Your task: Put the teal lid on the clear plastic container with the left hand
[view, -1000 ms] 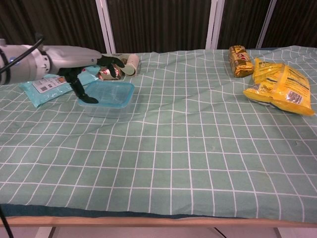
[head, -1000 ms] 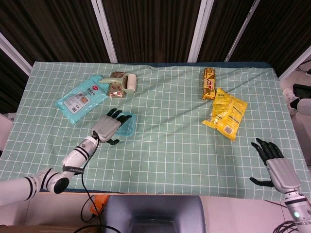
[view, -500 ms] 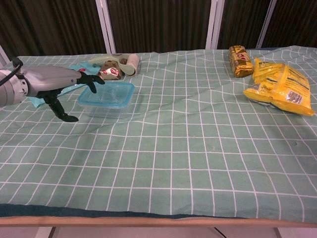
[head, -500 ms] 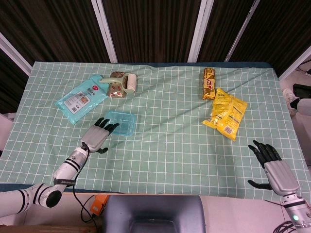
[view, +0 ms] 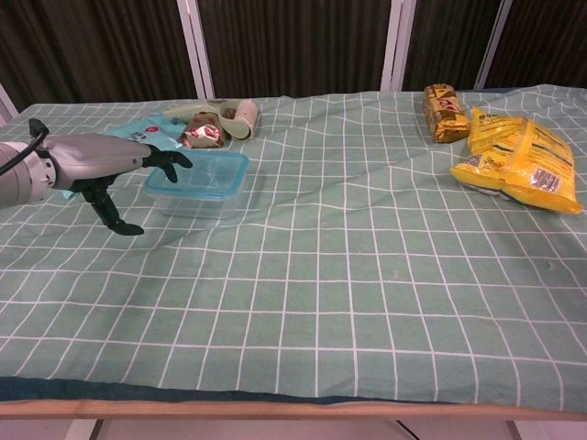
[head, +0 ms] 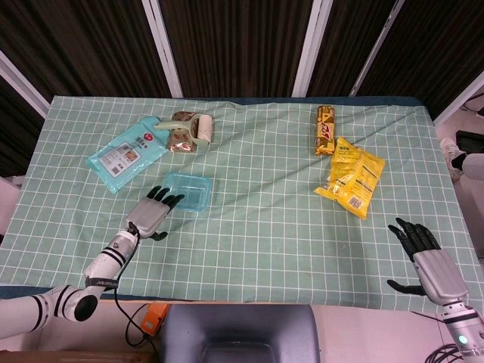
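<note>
surface: green checked tablecloth (head: 265, 219) | room: dark slatted wall (head: 234, 45) | left hand (head: 149, 215) spread, empty | right hand (head: 425, 257) spread

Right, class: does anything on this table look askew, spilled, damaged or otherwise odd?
Nothing stands out. The teal lid sits level on the clear plastic container, the left robot hand is open beside it, and nothing has spilled.

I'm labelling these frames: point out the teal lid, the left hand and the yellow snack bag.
teal lid (view: 204, 169), chest view, its top surface.
left hand (head: 148, 214), head view, back of the hand.
yellow snack bag (head: 351, 177), head view, middle of the bag.
</note>
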You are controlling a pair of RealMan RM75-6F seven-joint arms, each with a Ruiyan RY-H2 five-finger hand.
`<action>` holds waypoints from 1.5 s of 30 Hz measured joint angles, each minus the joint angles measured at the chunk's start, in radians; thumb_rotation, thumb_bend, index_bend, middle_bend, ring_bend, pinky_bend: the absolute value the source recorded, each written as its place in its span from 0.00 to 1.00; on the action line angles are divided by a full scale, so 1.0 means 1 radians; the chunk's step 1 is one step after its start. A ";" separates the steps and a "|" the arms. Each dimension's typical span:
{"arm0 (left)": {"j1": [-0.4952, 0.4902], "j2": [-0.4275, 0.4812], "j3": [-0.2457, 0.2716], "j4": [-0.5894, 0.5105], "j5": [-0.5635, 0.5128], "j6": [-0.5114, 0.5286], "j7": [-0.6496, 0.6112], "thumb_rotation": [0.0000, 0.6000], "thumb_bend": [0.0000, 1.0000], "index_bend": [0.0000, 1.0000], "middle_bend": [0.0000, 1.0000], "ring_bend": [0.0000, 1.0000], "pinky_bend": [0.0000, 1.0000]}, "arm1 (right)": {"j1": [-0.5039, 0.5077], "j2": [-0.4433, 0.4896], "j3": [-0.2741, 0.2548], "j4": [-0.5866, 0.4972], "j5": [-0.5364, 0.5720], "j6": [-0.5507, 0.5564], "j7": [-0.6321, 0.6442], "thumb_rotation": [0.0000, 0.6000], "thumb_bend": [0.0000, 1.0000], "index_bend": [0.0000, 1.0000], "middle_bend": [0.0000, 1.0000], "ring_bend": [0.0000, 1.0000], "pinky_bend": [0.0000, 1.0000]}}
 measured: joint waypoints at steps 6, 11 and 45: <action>0.001 0.001 -0.004 0.009 -0.007 -0.026 -0.001 1.00 0.23 0.00 0.18 0.00 0.00 | -0.001 -0.001 -0.001 -0.002 -0.001 0.001 -0.004 1.00 0.18 0.00 0.00 0.00 0.00; 0.000 -0.004 -0.004 0.021 -0.018 -0.047 0.004 1.00 0.23 0.00 0.19 0.00 0.00 | 0.000 -0.002 0.000 -0.002 0.000 0.000 -0.007 1.00 0.18 0.00 0.00 0.00 0.00; -0.042 -0.022 -0.140 0.104 -0.056 -0.097 -0.129 1.00 0.31 0.00 0.15 0.00 0.00 | -0.004 0.007 -0.003 0.001 -0.011 0.011 0.012 1.00 0.18 0.00 0.00 0.00 0.00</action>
